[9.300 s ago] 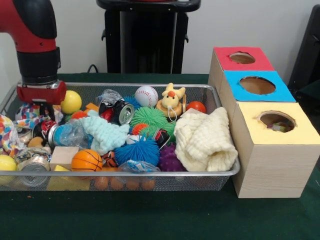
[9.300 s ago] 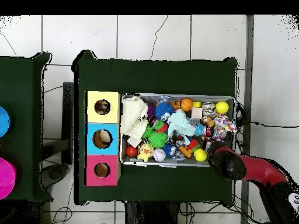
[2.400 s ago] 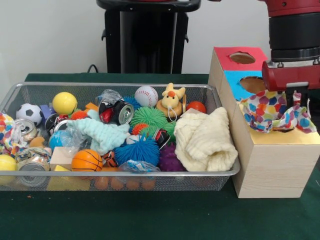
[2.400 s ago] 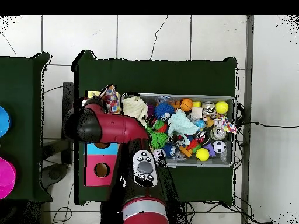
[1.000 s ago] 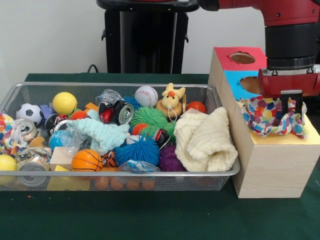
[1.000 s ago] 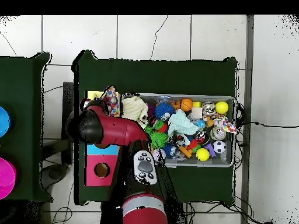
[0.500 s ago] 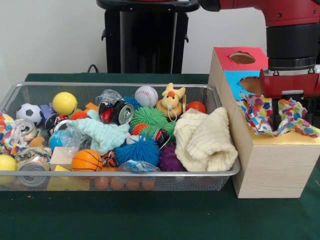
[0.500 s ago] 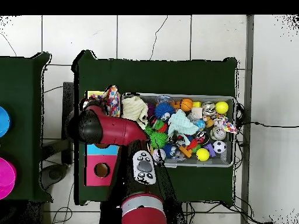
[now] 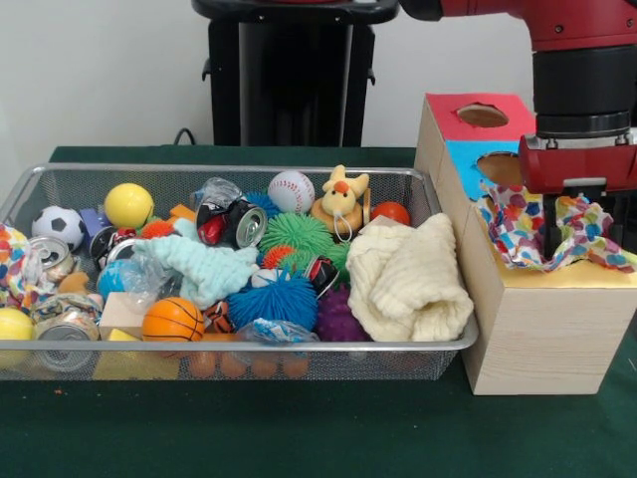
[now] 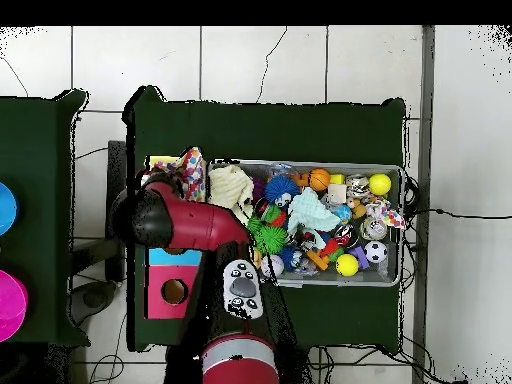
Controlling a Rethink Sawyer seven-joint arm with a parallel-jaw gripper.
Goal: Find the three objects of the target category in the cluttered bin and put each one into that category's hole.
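Observation:
My gripper [image 9: 552, 244] stands over the yellow-topped wooden box [image 9: 542, 329], at the right of the wire mesh bin [image 9: 249, 346]. It is open over a polka-dot cloth [image 9: 518, 224], whose middle dips down while its edges spread over the yellow top. The cloth covers the hole. In the overhead view the cloth [image 10: 190, 172] shows beside my red arm [image 10: 170, 220], which hides the gripper. A second polka-dot cloth [image 9: 15, 264] lies at the bin's far left end and also shows in the overhead view [image 10: 385, 213]. I see no third one.
A cream waffle cloth [image 9: 408, 279] fills the bin's right end and a mint fuzzy cloth [image 9: 204, 264] lies mid-bin among balls, cans and spiky toys. The blue-topped box [image 9: 498, 167] and the red-topped box [image 9: 483, 115] stand behind the yellow one.
My gripper carried the polka-dot cloth from the bin's left end to the yellow box. There the cloth spread over the yellow top.

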